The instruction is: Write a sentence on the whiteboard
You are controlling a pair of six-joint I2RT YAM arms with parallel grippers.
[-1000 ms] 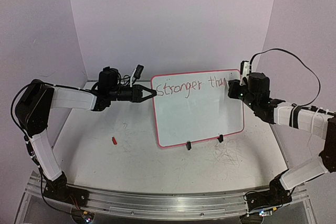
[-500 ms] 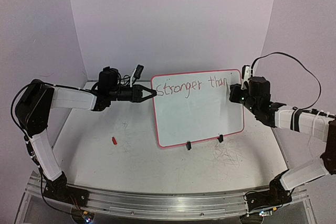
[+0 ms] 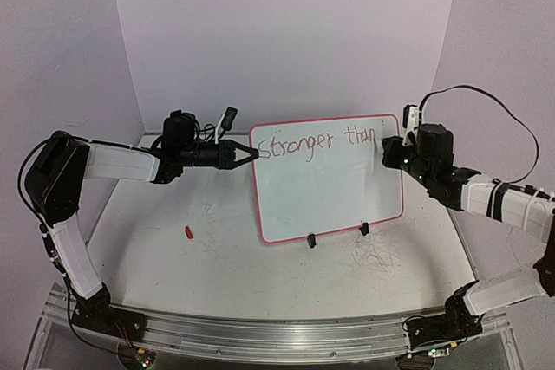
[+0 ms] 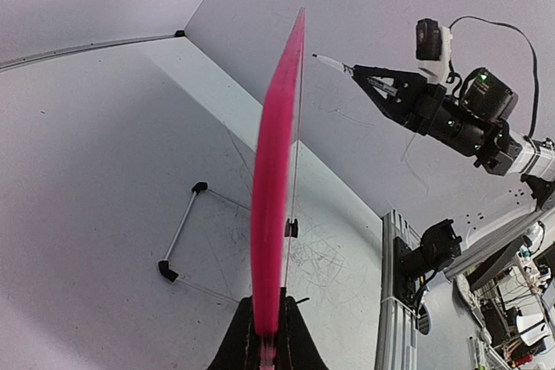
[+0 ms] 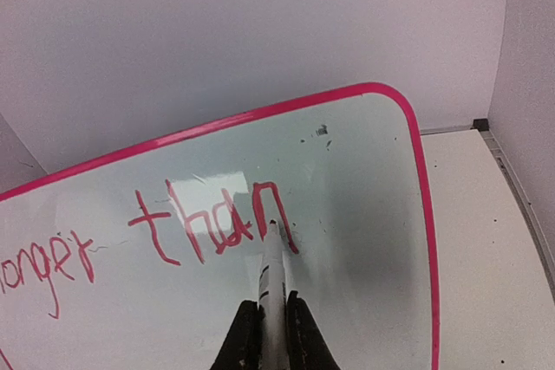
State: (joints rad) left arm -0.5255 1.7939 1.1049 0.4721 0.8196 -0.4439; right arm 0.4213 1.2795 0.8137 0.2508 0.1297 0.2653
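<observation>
The whiteboard [image 3: 329, 188] stands tilted on two black clip feet, pink-rimmed. My left gripper [image 3: 253, 153] is shut on its upper left rim [image 4: 270, 214], seen edge-on in the left wrist view. The sentence [image 3: 319, 143] reads "Stronger than" in one red line near the top; "than" [image 5: 212, 227] fills the right wrist view. My right gripper [image 3: 385, 155] is shut on a white marker [image 5: 272, 288], its tip just off the board by the last stroke of the "n". In the left wrist view the marker [image 4: 334, 64] points at the board with a gap.
A small red marker cap [image 3: 188, 233] lies on the table left of the board. Grey scribble marks [image 3: 377, 257] cover the tabletop in front of the board. A wire stand [image 4: 182, 236] props the board from behind. White walls close in the back and sides.
The word "than" gained the end of its last letter "n". My right gripper drew back to the right and slightly up with the marker. The left arm and board have not moved.
</observation>
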